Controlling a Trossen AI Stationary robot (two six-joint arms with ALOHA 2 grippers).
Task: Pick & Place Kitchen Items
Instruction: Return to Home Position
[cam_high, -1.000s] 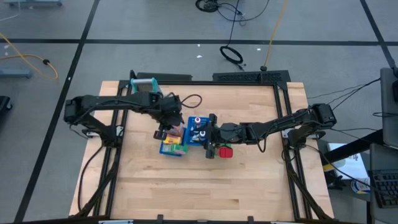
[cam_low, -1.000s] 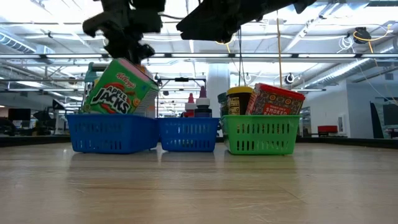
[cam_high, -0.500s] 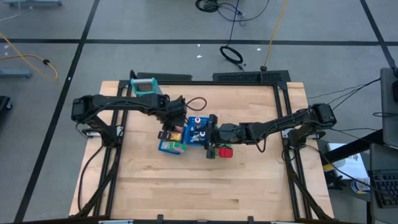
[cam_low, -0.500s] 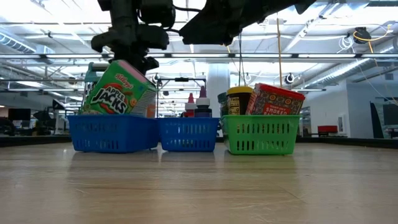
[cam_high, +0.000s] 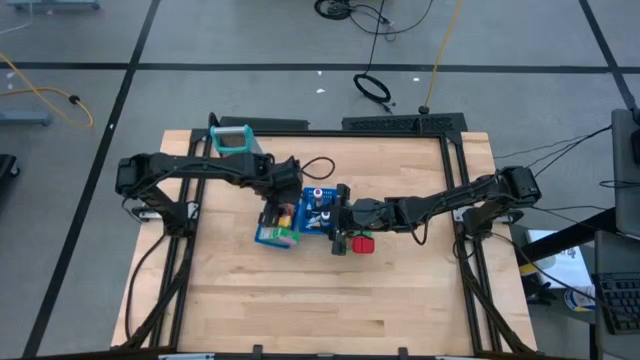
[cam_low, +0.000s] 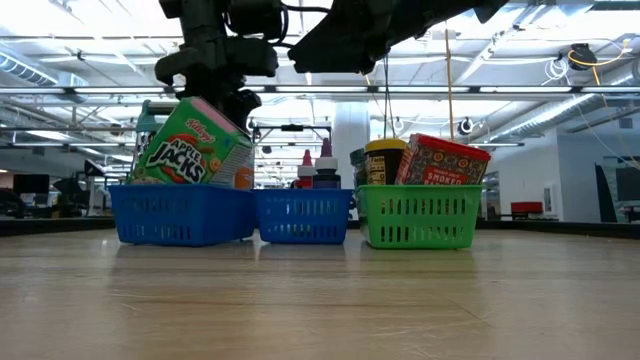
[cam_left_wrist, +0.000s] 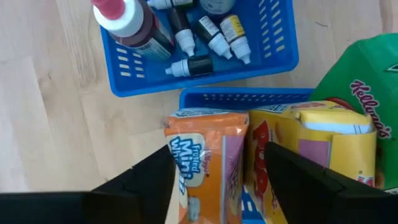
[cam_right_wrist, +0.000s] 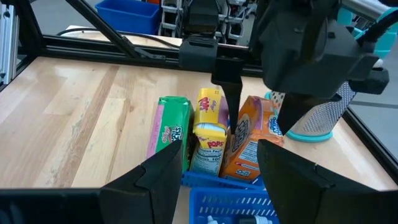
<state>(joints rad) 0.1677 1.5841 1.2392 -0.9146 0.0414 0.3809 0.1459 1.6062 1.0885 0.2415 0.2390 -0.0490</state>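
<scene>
A blue basket (cam_high: 275, 236) holds a green cereal box (cam_low: 190, 150), a yellow box (cam_left_wrist: 311, 149) and an orange packet (cam_left_wrist: 205, 162), all standing on end. My left gripper (cam_left_wrist: 219, 152) is open above this basket, pointing down, with one finger on each side of the orange packet's top. The right wrist view shows one finger (cam_right_wrist: 227, 99) between the yellow box and the orange packet (cam_right_wrist: 252, 143). My right gripper (cam_right_wrist: 221, 152) is open and empty above the second blue basket (cam_high: 320, 210), which holds tiny bottles (cam_left_wrist: 211, 37). My left gripper has its fingers on either side of the orange packet's upper end (cam_left_wrist: 186, 134), coming from above. I cannot tell whether they touch it. The packet stands in the basket.
A green basket (cam_low: 417, 215) beside the bottle basket holds a yellow-lidded jar (cam_low: 385, 158) and a red box (cam_low: 445, 160). A metal grater with a teal handle (cam_high: 232, 138) lies at the far left. The near half of the table (cam_high: 320, 310) is bare wood.
My left gripper has moved toward the table's right edge and slightly down. The boxes stay in the basket.
</scene>
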